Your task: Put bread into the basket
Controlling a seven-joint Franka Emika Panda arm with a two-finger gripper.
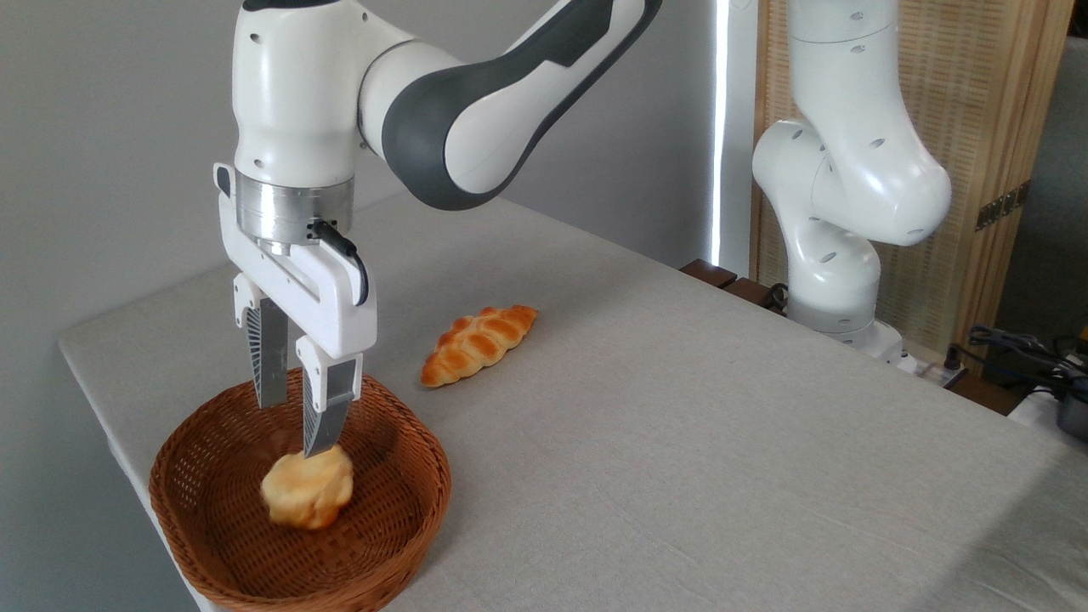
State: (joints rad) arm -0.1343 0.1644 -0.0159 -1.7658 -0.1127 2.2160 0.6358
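Bread point(307, 488), round and puffy, lies inside woven wicker basket point(399, 527).

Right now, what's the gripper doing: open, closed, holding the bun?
Gripper: open, holding nothing. The bun lies in the basket, just below the fingertips.
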